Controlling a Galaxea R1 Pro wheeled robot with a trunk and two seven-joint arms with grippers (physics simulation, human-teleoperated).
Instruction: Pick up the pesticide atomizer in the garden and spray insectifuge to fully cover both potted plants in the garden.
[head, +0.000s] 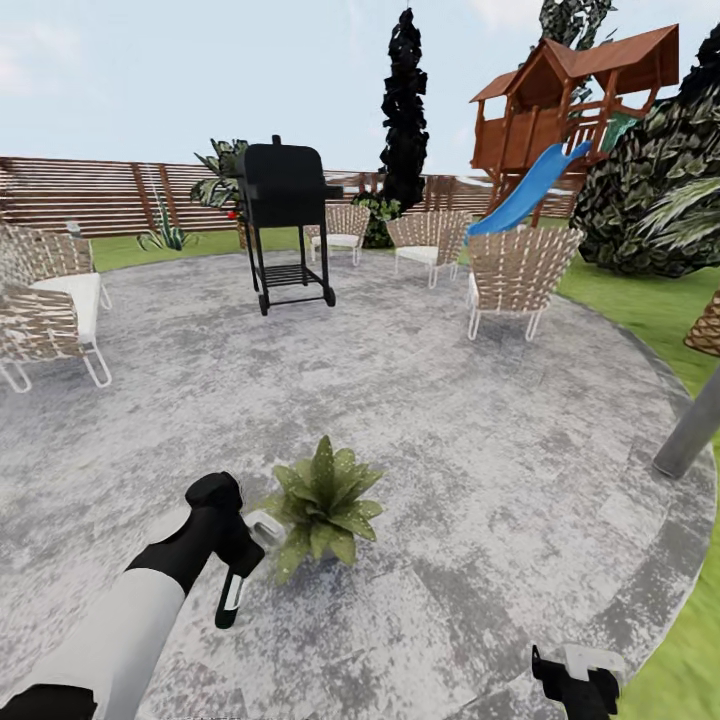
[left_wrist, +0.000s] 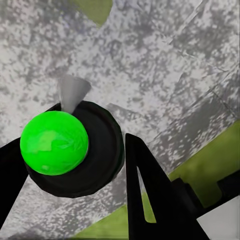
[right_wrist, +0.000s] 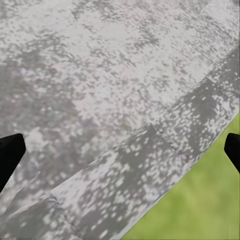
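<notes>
A potted plant with broad pointed green leaves stands on the round grey patio, near the front. Just to its left, my left gripper hangs pointing down, shut on the pesticide atomizer, whose white part lies close to the leaves. In the left wrist view, a round black body with a bright green ball sits between the black fingers, and a small grey cone sticks out past it. My right gripper is low at the front right, open over the patio edge, its fingertips far apart.
A black grill stands at the back of the patio, with wicker chairs around the rim. A grey pole leans in at the right. Lawn, a playset with a blue slide and a brown slatted fence lie beyond.
</notes>
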